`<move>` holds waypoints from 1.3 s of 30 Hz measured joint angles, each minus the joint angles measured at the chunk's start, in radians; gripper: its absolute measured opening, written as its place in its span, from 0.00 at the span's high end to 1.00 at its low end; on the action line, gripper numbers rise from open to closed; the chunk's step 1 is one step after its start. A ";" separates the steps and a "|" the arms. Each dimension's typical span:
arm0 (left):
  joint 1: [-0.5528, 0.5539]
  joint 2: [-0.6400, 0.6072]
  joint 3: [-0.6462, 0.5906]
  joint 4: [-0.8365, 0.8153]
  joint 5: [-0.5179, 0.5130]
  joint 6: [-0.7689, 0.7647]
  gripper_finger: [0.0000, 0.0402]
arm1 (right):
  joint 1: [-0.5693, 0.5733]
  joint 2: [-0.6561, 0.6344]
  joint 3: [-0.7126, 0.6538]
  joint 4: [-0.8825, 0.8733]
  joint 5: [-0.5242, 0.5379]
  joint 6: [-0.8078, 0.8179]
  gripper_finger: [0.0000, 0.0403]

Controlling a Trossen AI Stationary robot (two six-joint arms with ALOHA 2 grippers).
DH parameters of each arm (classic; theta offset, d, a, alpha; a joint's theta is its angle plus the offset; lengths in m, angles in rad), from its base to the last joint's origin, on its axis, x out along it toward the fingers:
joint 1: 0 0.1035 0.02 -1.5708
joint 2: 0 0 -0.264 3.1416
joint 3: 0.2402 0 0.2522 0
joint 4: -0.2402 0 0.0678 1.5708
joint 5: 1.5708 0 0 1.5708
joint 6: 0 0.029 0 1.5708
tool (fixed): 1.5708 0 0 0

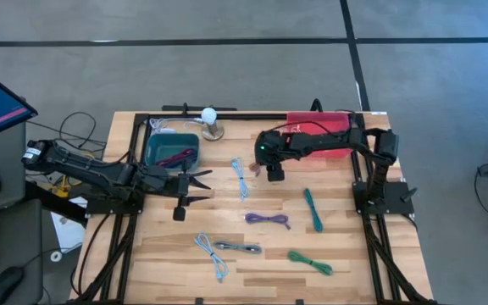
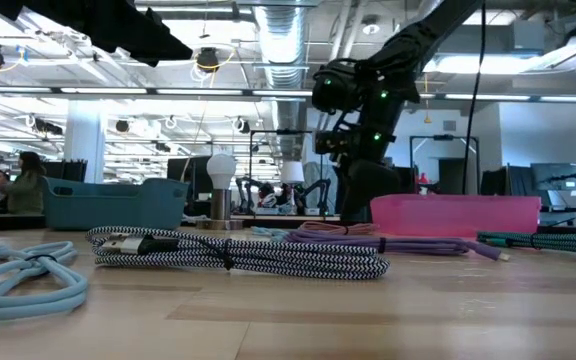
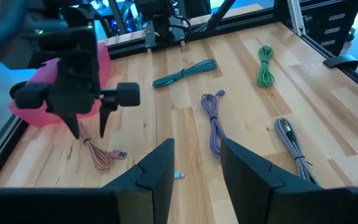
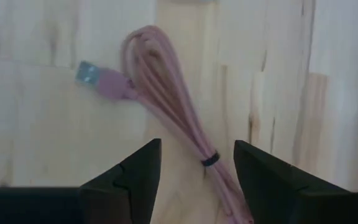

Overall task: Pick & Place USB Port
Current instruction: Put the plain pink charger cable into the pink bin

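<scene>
Grey concrete floor surrounds a light wooden table (image 1: 252, 271) with a black frame; behind it the low view shows an open workshop with ceiling ducts and a seated person (image 2: 28, 180) far left. On the table's left, the left gripper (image 1: 195, 186) hovers with fingers apart, empty, beside a teal bin (image 1: 171, 150) and a white bulb (image 1: 209, 113). Blue, striped, purple and green cables lie spread across the middle. Further right, the right gripper (image 1: 275, 174) hangs over the pink cable (image 4: 166, 93), fingers spread astride it, not gripping. A pink bin (image 1: 320, 134) sits behind it.
</scene>
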 joint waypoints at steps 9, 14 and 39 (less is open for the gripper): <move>0.000 0.000 0.000 0.000 0.000 0.000 0.67 | -0.029 0.007 0.017 -0.045 -0.031 0.001 0.54; 0.000 0.000 0.000 0.000 0.000 0.000 0.67 | -0.037 0.007 0.012 -0.058 -0.053 0.011 0.55; 0.000 0.000 0.000 0.000 0.000 0.000 0.67 | -0.045 0.074 0.011 0.033 -0.060 0.041 0.72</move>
